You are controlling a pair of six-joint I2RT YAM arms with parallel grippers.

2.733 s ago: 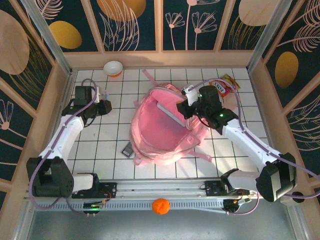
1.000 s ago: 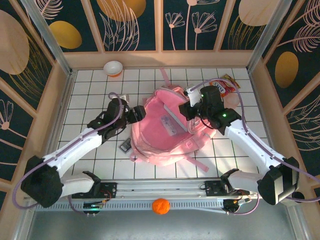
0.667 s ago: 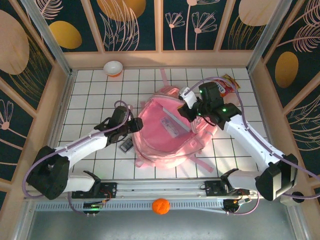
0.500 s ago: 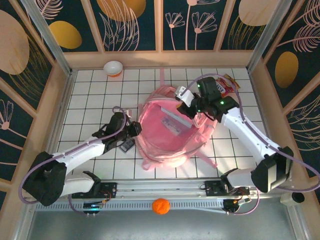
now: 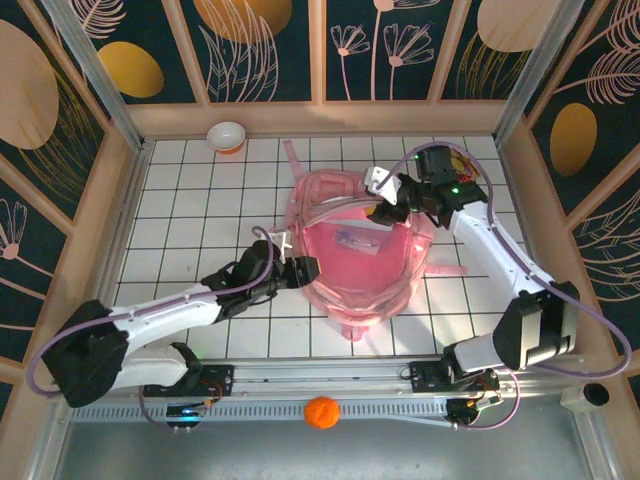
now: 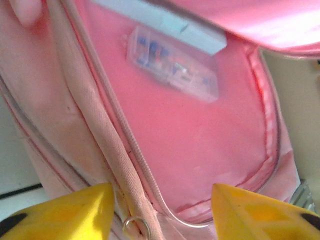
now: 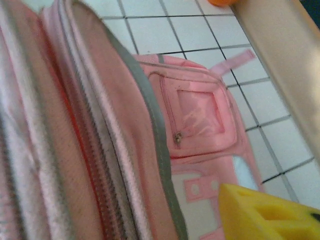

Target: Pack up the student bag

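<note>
The student bag (image 5: 360, 265) has turned a little and now lies open, a clear case (image 6: 170, 65) inside. The left gripper (image 6: 160, 197) straddles its rim, fingers apart, gripping nothing. The right gripper (image 5: 383, 198) sits at the far rim, its grip unclear. Packing seems underway; closing the bag is probably next.

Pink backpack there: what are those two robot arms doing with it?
Two robot arms are working on the student bag, lying open on the tiled table. The left end effector is at its left rim, fingers apart astride the zipper edge; the right end effector is at the far rim. A clear case lies inside.
</note>
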